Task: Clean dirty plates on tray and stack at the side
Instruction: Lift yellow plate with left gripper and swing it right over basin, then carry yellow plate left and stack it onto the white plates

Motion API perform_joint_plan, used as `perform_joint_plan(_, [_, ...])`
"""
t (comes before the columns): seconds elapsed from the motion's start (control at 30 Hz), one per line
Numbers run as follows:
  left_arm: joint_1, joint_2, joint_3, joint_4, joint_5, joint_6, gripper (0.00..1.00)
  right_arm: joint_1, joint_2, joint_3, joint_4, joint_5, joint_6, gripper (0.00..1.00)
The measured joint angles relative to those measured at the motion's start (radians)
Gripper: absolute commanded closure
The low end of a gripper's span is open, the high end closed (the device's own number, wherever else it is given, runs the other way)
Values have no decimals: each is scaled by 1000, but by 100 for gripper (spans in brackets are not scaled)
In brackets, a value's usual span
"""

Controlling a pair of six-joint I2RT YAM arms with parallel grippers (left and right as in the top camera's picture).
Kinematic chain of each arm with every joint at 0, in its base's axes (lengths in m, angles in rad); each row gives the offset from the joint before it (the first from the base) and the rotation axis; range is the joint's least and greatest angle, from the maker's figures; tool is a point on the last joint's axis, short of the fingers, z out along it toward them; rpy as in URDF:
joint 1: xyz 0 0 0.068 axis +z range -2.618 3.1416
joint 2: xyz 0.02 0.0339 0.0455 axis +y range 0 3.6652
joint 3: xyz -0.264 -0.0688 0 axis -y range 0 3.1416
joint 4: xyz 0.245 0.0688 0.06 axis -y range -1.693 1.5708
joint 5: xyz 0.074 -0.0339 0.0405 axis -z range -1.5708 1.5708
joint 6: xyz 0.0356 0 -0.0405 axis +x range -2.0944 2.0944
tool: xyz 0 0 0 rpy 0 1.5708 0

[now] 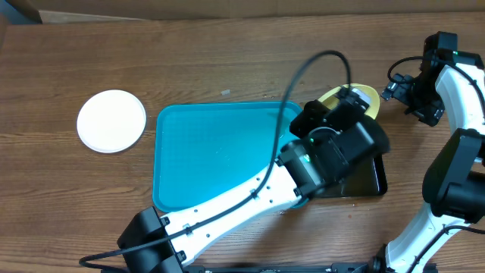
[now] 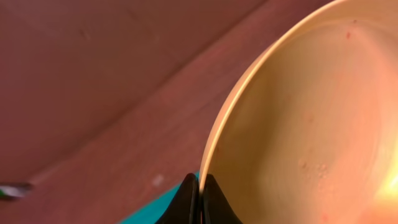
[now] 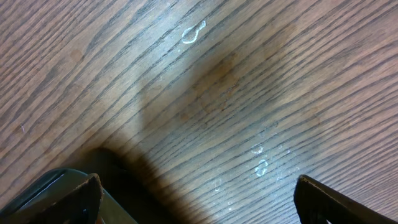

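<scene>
A pale yellow-green dirty plate (image 1: pixel 365 98) sticks out past the far right corner of the turquoise tray (image 1: pixel 204 148). My left gripper (image 1: pixel 342 105) is shut on its rim. In the left wrist view the rim runs down between the black fingertips of the left gripper (image 2: pixel 201 194), and the plate's face (image 2: pixel 311 124) shows small red specks. A white plate (image 1: pixel 111 120) lies on the table left of the tray. My right gripper (image 1: pixel 395 90) hovers open over bare wood at the far right, and in its own view the right gripper (image 3: pixel 199 200) has nothing between its fingers.
A black tray (image 1: pixel 365 179) lies just right of the turquoise tray, partly under my left arm. Small water drops (image 3: pixel 260 167) mark the wood below the right gripper. A grey-green edge (image 3: pixel 43 193) shows at the lower left of the right wrist view.
</scene>
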Motion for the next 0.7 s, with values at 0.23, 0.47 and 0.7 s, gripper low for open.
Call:
perform_joint_plan(0.23, [-61,0,1,121,-152,196,96,0,0,0,0,0,0,0])
perform_joint_plan(0.47, [-89,0,1,245,-251,342,96,0,0,0,0,0,0,0])
perform_joint_plan(0.7, [-93,0,2,266,-277,380,96,0,0,0,0,0,0,0])
